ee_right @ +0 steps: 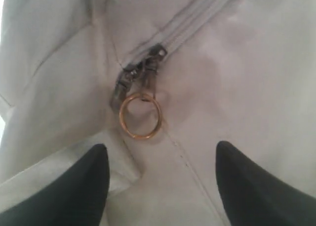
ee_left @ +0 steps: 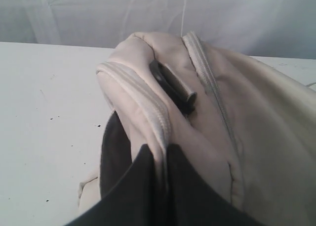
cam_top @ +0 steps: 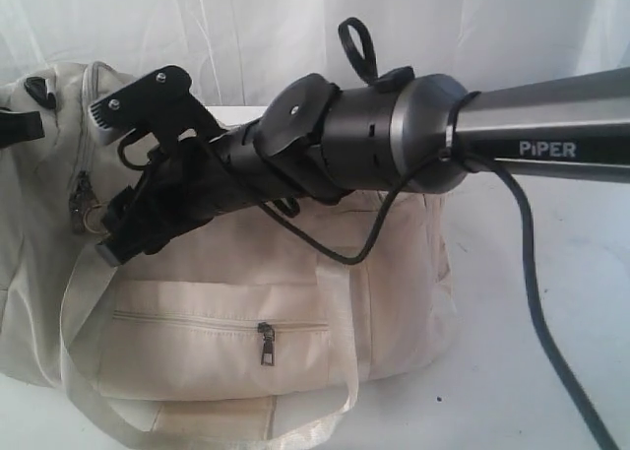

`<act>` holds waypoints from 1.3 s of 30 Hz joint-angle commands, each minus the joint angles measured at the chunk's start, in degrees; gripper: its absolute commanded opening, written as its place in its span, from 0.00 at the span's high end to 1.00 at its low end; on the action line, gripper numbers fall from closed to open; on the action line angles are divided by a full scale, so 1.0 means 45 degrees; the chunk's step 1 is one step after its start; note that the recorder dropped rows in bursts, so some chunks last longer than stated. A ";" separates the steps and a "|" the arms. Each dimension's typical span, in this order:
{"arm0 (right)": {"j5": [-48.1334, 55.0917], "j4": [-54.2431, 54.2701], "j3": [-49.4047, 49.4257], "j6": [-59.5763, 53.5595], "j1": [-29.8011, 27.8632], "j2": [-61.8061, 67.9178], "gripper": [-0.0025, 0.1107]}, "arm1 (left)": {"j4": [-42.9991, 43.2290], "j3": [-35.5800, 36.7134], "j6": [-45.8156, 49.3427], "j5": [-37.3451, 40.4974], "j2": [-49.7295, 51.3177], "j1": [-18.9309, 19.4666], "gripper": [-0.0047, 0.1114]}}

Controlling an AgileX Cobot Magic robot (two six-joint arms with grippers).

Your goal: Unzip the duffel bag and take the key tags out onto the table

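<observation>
The cream duffel bag (cam_top: 394,273) lies on the white table (cam_top: 472,391), its top zipper closed. Two dark zipper pulls (ee_right: 143,70) with a brass ring (ee_right: 140,116) hang at the bag's left end (cam_top: 84,209). My right gripper (cam_top: 98,179) reaches across from the right and stands open just short of the ring (ee_right: 162,146), with only fabric between its fingers. At the bag's far left end my left gripper (ee_left: 160,154) is shut on a fold of fabric beside the zipper seam. The key tags are hidden.
A dark loop (ee_left: 173,87) sticks up from the bag's end just beyond the left gripper. A zipped side pocket with a dark pull (cam_top: 266,344) faces the front, and a webbing handle (cam_top: 79,302) droops over it. The right arm's cable (cam_top: 551,342) trails across the table.
</observation>
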 commanded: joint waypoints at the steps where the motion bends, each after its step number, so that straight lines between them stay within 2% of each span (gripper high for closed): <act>1: -0.1232 0.0042 -0.0097 -0.0537 0.0407 0.0206 0.48 | 0.0253 -0.0297 -0.0025 -0.0124 -0.0209 0.0034 0.96; 11: -0.1379 0.0068 -0.0213 -0.0537 0.0618 0.0906 0.48 | 0.0253 -0.0297 -0.0025 -0.0221 -0.0209 0.0034 0.96; 23: -0.1510 0.0114 -0.0623 -0.0537 0.0807 0.1198 0.54 | 0.0231 -0.0297 -0.0052 -0.0222 -0.0209 0.0034 0.96; 39: -0.2035 0.0594 -0.0964 0.0192 0.0807 0.1194 0.54 | 0.0231 -0.0297 -0.0052 -0.0222 -0.0209 0.0034 0.96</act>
